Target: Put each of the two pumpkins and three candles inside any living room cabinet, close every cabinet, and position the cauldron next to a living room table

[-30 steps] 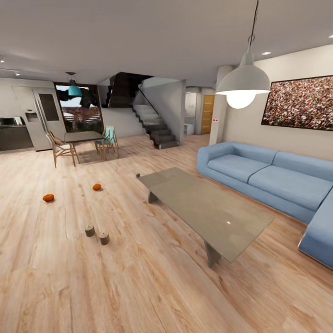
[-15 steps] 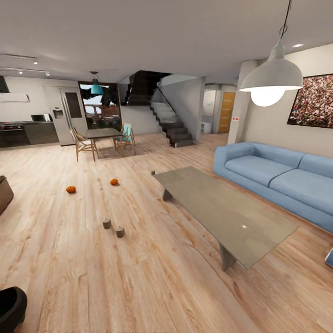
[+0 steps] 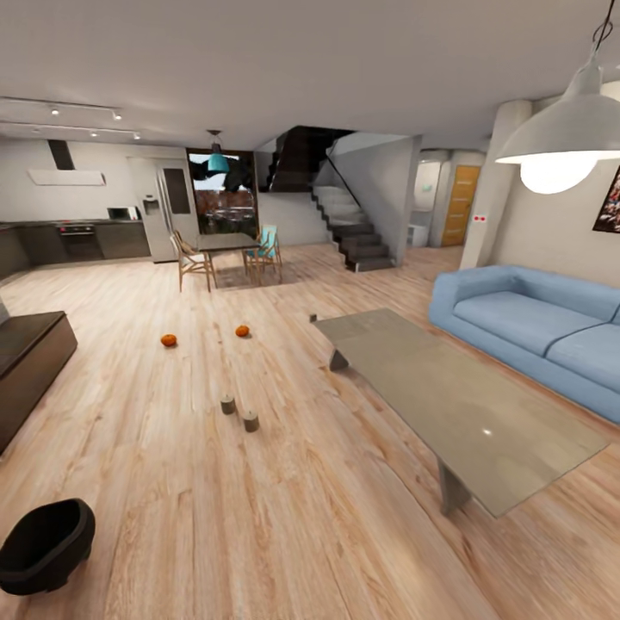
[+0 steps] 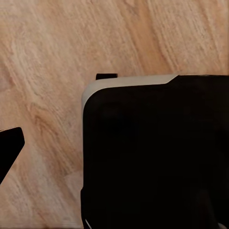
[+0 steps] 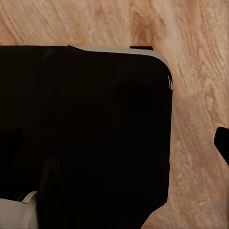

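Now the camera has turned left, so the black cauldron (image 3: 45, 547) and dark cabinet (image 3: 30, 366) show more. 2 pumpkins (image 3: 169, 340) and 2 candles (image 3: 228, 404) sit on the floor (image 3: 301, 517) near the low table (image 3: 465, 413). I cannot tell if the fingers are apart or together.

In both wrist views the robot's body is a large matte-black block (image 4: 152, 152) with rounded corners and a thin pale grey-white rim along 1 edge (image 5: 119, 49). A small black tab juts past that rim, and a dark pointed piece shows at each frame's edge.
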You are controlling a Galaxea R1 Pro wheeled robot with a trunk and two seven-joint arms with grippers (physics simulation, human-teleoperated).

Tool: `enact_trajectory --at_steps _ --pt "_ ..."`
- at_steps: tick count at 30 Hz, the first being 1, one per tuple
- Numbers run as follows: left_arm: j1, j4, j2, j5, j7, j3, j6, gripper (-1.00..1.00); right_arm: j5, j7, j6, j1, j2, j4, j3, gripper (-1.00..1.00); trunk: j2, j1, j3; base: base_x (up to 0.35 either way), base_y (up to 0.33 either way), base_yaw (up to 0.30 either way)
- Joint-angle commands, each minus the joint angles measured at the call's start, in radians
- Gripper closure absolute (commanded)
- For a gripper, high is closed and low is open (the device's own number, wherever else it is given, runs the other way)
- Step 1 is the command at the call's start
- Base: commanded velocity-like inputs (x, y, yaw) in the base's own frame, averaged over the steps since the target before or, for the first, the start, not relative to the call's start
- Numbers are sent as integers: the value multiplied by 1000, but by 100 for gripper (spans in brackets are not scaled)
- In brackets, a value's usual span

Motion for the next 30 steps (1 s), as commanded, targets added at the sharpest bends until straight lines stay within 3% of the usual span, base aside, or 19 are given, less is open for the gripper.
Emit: enact_trajectory --at_steps 1,30 --pt "0 -1 0 0 1 0 -2 -100 1 -1 -6 -1 0 3 0 -100 -1 0 -2 0 0 244" --pt "0 -1 0 0 1 0 -2 -100 1 -1 -6 -1 0 3 0 -100 -1 0 -30 0 0 244"
